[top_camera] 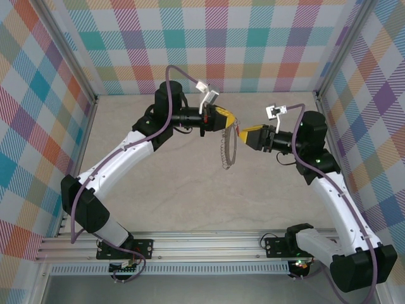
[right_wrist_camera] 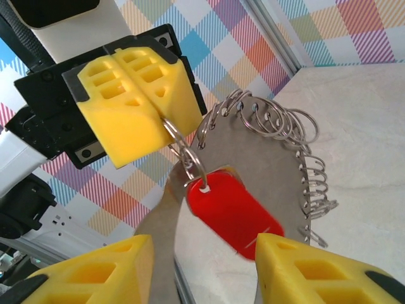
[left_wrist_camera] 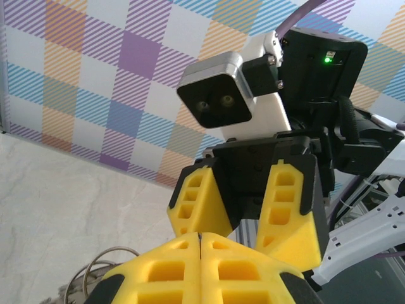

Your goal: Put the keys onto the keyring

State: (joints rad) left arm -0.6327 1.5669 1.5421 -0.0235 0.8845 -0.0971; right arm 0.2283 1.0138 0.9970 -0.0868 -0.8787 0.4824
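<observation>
The keyring (right_wrist_camera: 259, 149) is a grey metal hoop edged with many silver loops, and it hangs edge-on between the arms (top_camera: 225, 151). My left gripper (right_wrist_camera: 158, 117) is shut on one of its top loops, its yellow fingers pressed together (left_wrist_camera: 200, 237). The keys' red oval tag (right_wrist_camera: 231, 212) dangles from a small ring (right_wrist_camera: 192, 163) just below the left fingers. I cannot make out the silver key itself. My right gripper (right_wrist_camera: 202, 272) is open, one finger on each side of the tag's lower end. Its fingers (left_wrist_camera: 196, 202) face the left wrist camera.
The two grippers (top_camera: 237, 126) meet above the middle of the beige table (top_camera: 190, 202), well off its surface. Checked walls (top_camera: 215, 44) close in the back and both sides. The aluminium frame rail (top_camera: 202, 244) runs along the near edge.
</observation>
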